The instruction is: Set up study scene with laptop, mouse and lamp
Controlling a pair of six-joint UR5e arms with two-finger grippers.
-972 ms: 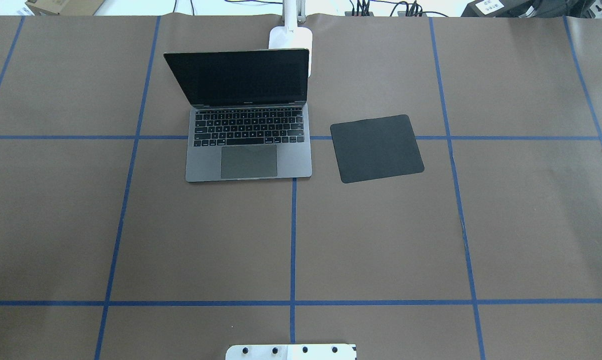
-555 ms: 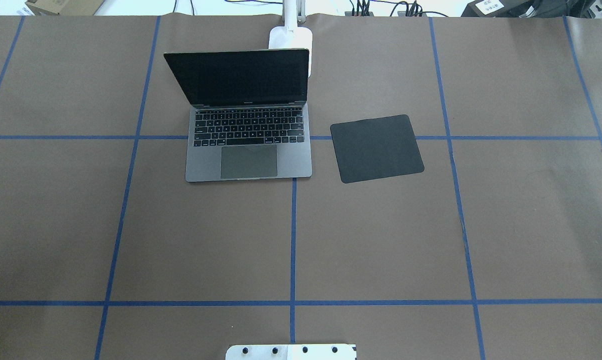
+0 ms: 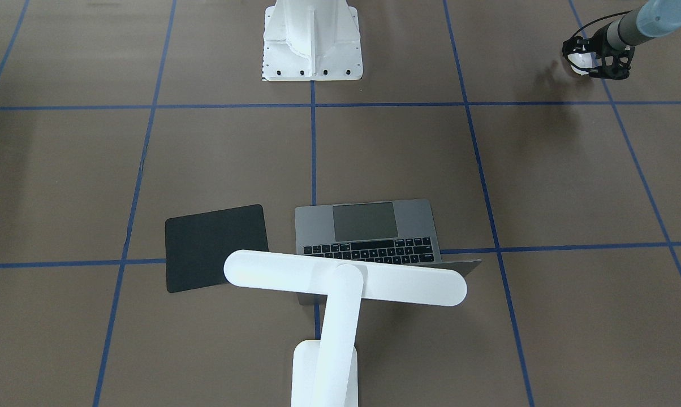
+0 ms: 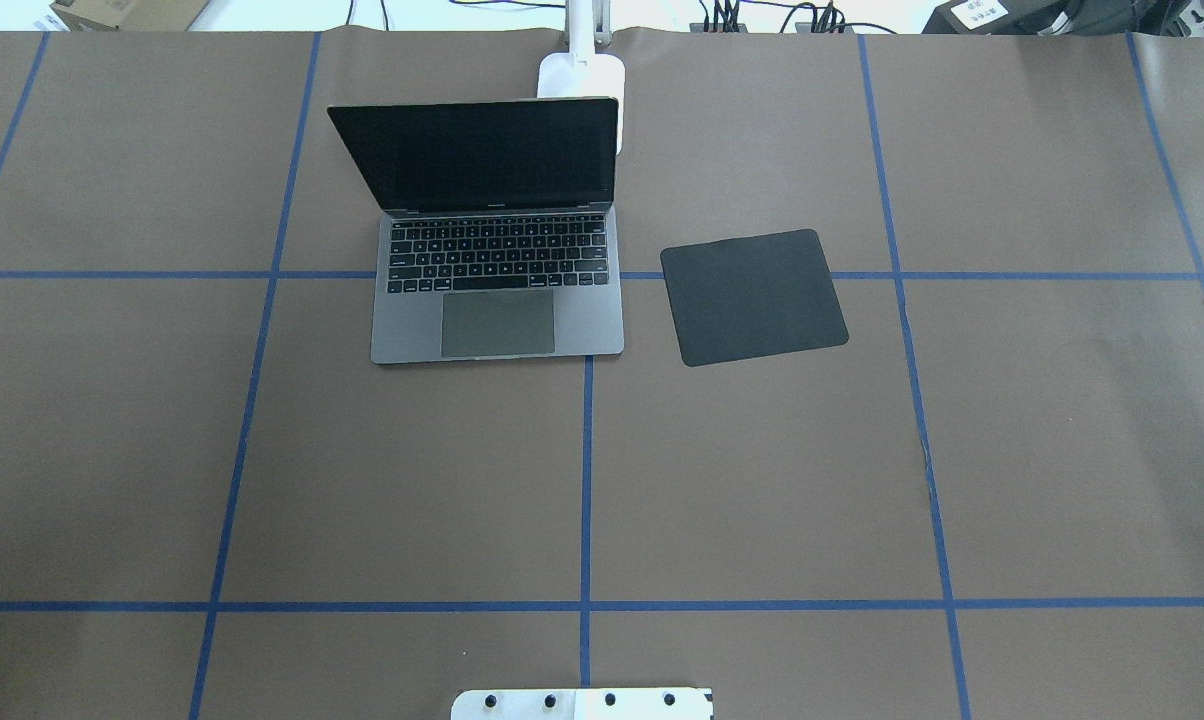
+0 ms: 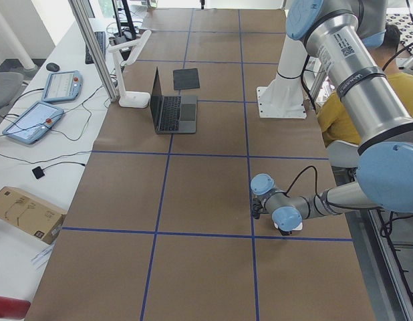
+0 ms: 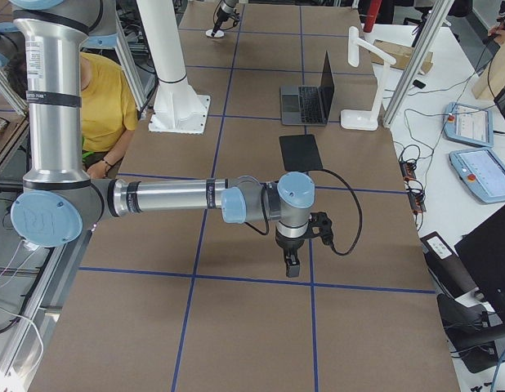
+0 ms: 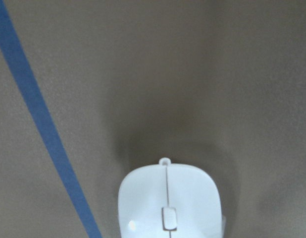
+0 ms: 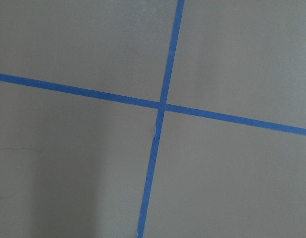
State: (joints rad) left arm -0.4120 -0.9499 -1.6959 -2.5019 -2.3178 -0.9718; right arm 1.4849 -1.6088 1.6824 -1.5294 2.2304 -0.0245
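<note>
The laptop (image 4: 497, 300) stands open on the brown table, its dark screen facing the robot. The white lamp (image 3: 346, 278) stands just behind it, with its bar head over the laptop's back edge. Only its base (image 4: 582, 75) shows in the overhead view. My left gripper (image 3: 592, 63) is far off at the table's near left corner, open just above the white mouse (image 3: 579, 62), which fills the bottom of the left wrist view (image 7: 169, 201). My right gripper (image 6: 292, 261) hangs over bare table and shows only in the exterior left and right views. I cannot tell if it is open or shut.
A flat black square mat (image 4: 752, 297) lies right of the laptop. The robot's white pedestal (image 3: 312, 39) stands at the near table edge. Blue tape lines (image 8: 160, 106) cross the table. Tablets and cables lie beyond the far edge.
</note>
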